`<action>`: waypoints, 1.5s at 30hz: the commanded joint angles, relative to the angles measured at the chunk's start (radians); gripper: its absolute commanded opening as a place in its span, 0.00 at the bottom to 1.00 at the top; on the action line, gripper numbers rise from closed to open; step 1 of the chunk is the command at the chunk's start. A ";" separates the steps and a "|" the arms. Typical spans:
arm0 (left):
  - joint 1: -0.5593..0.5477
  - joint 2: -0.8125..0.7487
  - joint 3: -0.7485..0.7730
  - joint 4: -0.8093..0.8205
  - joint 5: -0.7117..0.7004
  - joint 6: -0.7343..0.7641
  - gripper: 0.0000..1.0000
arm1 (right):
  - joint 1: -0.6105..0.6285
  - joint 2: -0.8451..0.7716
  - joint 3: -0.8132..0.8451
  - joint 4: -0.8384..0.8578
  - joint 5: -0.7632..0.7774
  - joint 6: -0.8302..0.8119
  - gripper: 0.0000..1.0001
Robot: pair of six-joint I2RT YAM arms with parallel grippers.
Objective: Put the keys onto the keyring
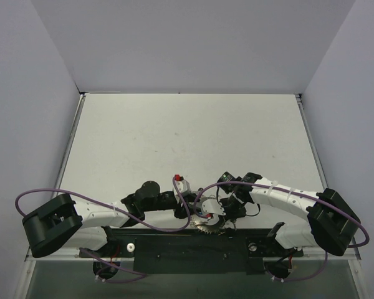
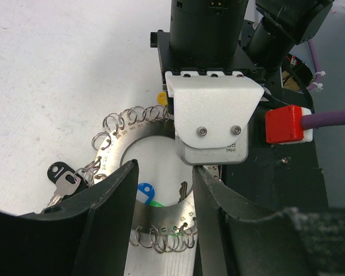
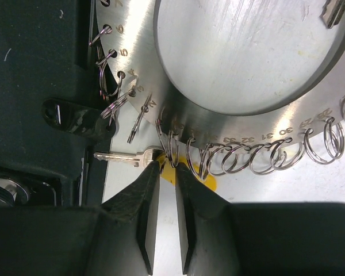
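**gearhead_22:** Where's the keyring (image 2: 119, 150) sitting?

**yam_fan:** At the near edge of the counter (image 2: 57, 57), between the two arms, with one side over the black base plate (image 3: 34, 57). It's a flat numbered metal band with little split rings (image 3: 247, 155) hooked all round the rim.

**gearhead_22:** And the tools?

**yam_fan:** The left tool (image 2: 165, 167) is held well above the counter, pointing nearly level, with its fingers part open. It isn't holding the ring. The right tool (image 3: 168, 167) is almost closed, just a thin slit, with its tips at the yellow key (image 3: 198, 179) right beside the rim. I can't tell if that one's pinched.

**gearhead_22:** Other keys?

**yam_fan:** The blue key (image 2: 144, 190) and green key (image 2: 156, 203) show inside the opening, heads touching. A black-headed key (image 2: 57, 171) lies at the outer edge, among the split rings.
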 commanded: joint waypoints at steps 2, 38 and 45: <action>-0.005 -0.026 -0.002 0.045 -0.005 0.009 0.52 | 0.010 0.014 0.002 -0.050 0.000 0.011 0.09; -0.005 -0.047 -0.007 0.026 -0.018 0.006 0.52 | -0.023 -0.033 0.040 -0.116 -0.063 -0.019 0.29; -0.005 -0.052 -0.014 0.032 -0.023 0.006 0.52 | 0.003 -0.013 0.037 -0.090 -0.033 0.010 0.25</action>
